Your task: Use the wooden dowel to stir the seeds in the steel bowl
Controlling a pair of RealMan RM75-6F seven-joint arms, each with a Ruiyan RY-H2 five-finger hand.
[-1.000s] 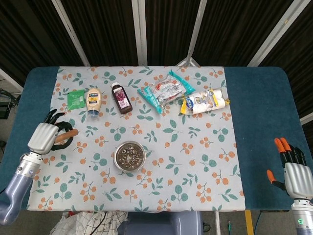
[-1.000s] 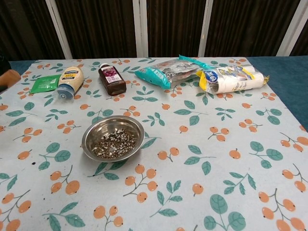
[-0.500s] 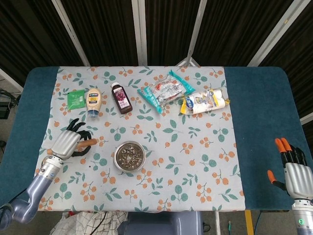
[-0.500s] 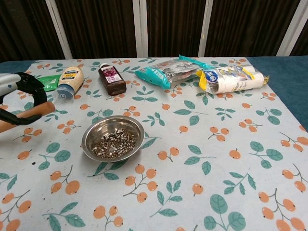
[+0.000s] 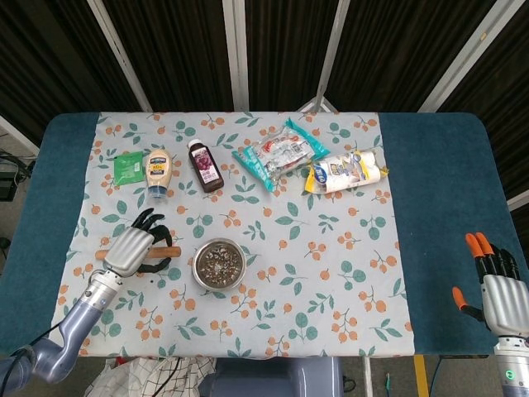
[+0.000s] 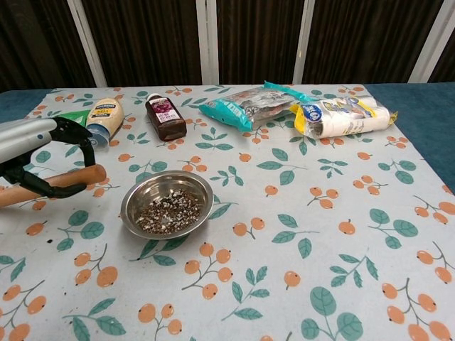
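Left of steel bowl (image 5: 219, 264) | left hand (image 5: 132, 251) clamped around wooden dowel (image 6: 50, 184), held level | risk: tip clips rim, spilling seeds (image 6: 168, 211) | right hand (image 5: 494, 289) idle, fingers apart

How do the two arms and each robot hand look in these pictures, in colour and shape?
The left robot hand has a silver-grey back and black fingers on a smooth grey-blue arm with a metallic wrist ring. The right robot hand has the same silver-grey back, dark fingers with orange tips, and a green light near its wrist.
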